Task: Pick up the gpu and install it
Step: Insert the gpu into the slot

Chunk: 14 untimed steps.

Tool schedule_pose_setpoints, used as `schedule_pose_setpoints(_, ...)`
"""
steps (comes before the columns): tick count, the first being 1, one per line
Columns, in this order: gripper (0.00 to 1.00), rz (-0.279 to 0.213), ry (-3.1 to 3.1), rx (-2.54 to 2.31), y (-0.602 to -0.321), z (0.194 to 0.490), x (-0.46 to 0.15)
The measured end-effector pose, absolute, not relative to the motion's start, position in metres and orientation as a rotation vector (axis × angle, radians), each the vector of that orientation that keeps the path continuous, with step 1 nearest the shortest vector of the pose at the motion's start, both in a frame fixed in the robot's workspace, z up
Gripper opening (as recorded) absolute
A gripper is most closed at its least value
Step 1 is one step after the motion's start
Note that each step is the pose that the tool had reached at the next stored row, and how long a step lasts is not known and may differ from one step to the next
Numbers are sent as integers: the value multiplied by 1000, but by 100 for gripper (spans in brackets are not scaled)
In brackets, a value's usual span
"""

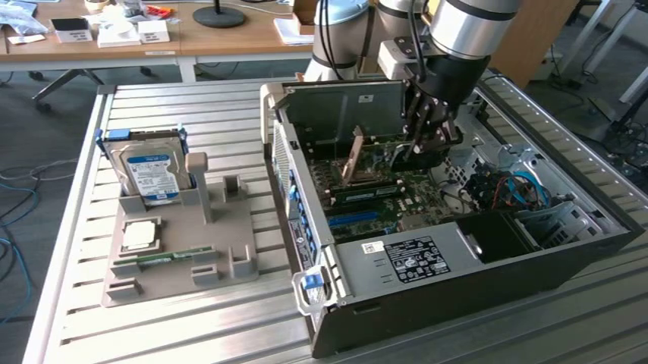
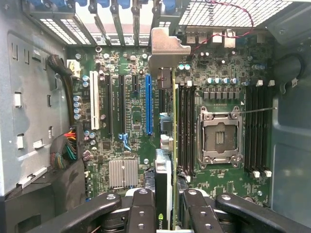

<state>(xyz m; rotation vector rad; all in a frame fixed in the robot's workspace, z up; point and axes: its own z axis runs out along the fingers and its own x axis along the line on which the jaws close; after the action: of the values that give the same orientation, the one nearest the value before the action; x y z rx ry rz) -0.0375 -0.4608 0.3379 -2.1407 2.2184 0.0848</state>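
My gripper (image 2: 165, 213) is shut on the gpu (image 2: 164, 179), a thin card I see edge-on in the wrist view, with its metal end bracket (image 2: 165, 46) reaching toward the case's rear slot openings. The card stands upright over the green motherboard (image 2: 131, 121), close beside the long blue slot (image 2: 148, 104). Whether its edge touches a slot I cannot tell. In the exterior view the gripper (image 1: 420, 155) is lowered into the open computer case (image 1: 486, 258), holding the gpu (image 1: 390, 158) above the board.
Memory slots (image 2: 187, 126) and the bare CPU socket (image 2: 219, 136) lie beside the card. A heatsink (image 2: 123, 173) and cable bundles (image 2: 65, 153) crowd the board. On the exterior view's left a grey holder (image 1: 172, 250) carries a hard drive (image 1: 150, 173), a CPU (image 1: 139, 235) and a memory stick (image 1: 162, 258).
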Motion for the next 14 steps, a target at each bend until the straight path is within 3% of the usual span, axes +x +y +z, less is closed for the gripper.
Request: schedule_pose_setpoints(14, 27, 78, 2221, -2144, -461, 330, -38)
